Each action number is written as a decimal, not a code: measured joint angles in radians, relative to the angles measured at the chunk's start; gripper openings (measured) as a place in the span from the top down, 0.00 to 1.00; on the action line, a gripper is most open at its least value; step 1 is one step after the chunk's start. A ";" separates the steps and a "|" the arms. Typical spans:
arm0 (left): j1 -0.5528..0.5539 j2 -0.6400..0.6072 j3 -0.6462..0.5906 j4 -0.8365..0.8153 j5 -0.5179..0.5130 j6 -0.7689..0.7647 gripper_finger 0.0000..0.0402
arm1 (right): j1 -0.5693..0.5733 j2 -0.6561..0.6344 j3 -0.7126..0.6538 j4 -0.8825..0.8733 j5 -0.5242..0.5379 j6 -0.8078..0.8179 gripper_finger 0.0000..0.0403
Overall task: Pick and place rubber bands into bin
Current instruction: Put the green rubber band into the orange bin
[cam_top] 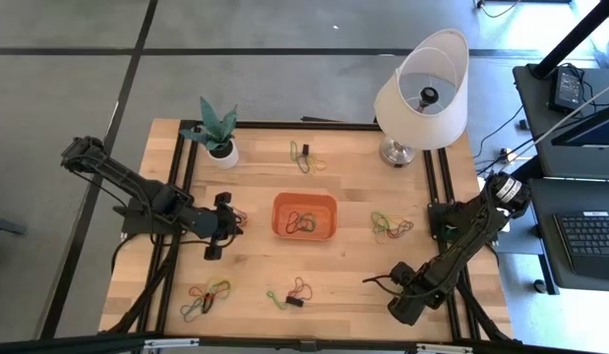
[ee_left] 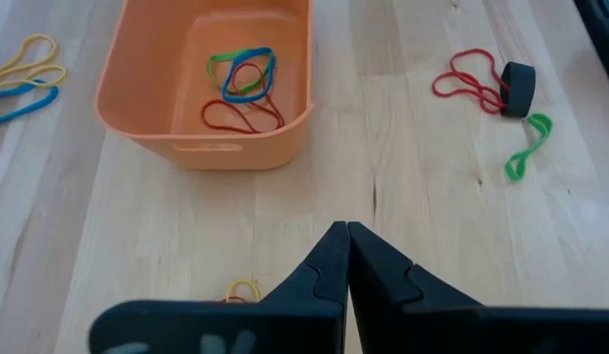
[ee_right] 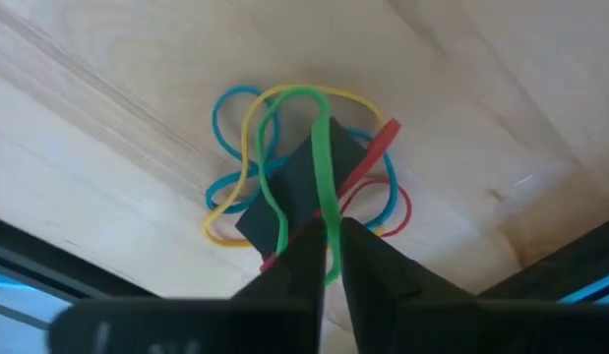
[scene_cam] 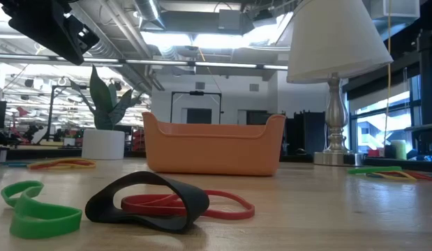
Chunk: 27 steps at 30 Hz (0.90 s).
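Right gripper (ee_right: 326,258) pinches a green rubber band (ee_right: 324,167) off the table's (cam_top: 353,270) tangle for carrying to the orange bin (cam_top: 305,215); left gripper (ee_left: 347,258) waits closed, empty.

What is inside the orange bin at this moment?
Inside the bin lie a few rubber bands: green and blue loops on top, red ones beneath. In the low view its wall hides them. The bin's floor around the bands is bare.

The table holds one orange bin (cam_top: 305,216), one lamp (cam_top: 422,90), one potted plant (cam_top: 217,133) and six loose clusters of rubber bands (cam_top: 392,226).
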 joint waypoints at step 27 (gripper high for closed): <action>0.000 0.000 0.000 0.000 -0.001 0.000 0.99 | 0.000 0.000 0.038 0.011 0.000 0.018 0.97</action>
